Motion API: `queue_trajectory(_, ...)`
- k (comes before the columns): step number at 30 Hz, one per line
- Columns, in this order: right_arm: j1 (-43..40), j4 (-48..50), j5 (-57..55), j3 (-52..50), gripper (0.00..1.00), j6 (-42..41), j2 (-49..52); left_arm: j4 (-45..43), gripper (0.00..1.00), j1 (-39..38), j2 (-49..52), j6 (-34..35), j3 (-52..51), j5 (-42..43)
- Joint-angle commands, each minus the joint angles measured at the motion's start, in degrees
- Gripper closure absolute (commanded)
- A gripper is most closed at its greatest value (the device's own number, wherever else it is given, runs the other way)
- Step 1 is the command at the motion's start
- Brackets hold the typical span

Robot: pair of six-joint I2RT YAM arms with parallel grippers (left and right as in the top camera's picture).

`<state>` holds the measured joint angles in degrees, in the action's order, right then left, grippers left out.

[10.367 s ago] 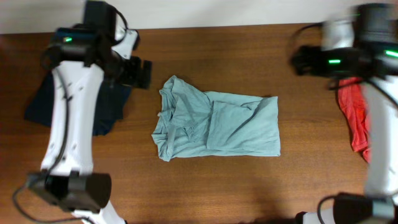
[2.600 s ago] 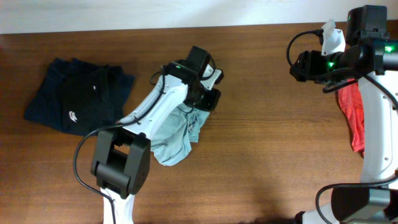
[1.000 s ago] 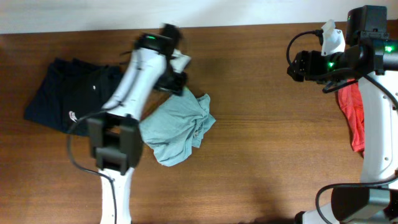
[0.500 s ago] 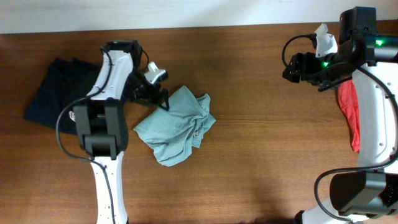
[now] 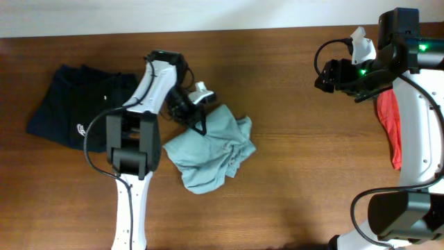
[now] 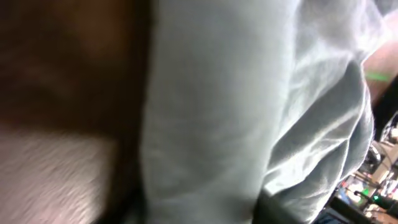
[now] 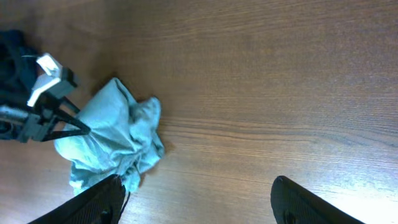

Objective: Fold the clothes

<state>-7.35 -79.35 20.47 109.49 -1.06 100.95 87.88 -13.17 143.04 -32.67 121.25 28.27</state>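
Open bench (image 5: 312,167) runs wide between the bunched grey-blue shirt (image 5: 215,153) and the red shirt (image 5: 390,128) at the right edge. The navy shirt (image 5: 73,111) and left arm (image 5: 149,90) crowd the left side.

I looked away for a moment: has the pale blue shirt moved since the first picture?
Yes. The pale blue shirt has bunched up leftward, toward the unmoved navy shirt.

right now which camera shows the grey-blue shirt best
Overhead: the whole crumpled grey-blue shirt shows, with the left gripper at its edge. The right wrist view shows it larger, but off to one side; the left wrist view gives only a blurred close-up of its fabric.
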Motion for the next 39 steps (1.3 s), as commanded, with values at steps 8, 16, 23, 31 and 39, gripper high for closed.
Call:
queue_trajectory(8, 0.3, -0.2, 0.7, -0.2, 0.20, 0.2, -0.1, 1.1, 1.00, 2.3, 0.9, -1.2, -0.2, 13.2)
queue_trajectory(16, 0.3, -0.4, 0.7, -0.2, 0.20, 0.2, -0.1, 4.0, 1.00, 10.3, -0.9, -1.2, 1.3, 25.2)
queue_trajectory(23, 0.3, -0.4, 0.7, -0.2, 0.20, 0.2, -0.1, 3.2, 0.99, 16.1, -9.6, 1.5, 1.6, 25.1)
queue_trajectory(31, 0.3, -0.4, 0.7, -0.2, 0.20, 0.2, -0.1, -0.9, 1.00, 25.2, -20.4, 5.3, 1.6, 20.6)
queue_trajectory(39, 0.3, -0.4, 0.7, -0.2, 0.20, 0.2, -0.1, -3.9, 0.99, 37.0, -22.1, 11.5, 1.6, 12.8)
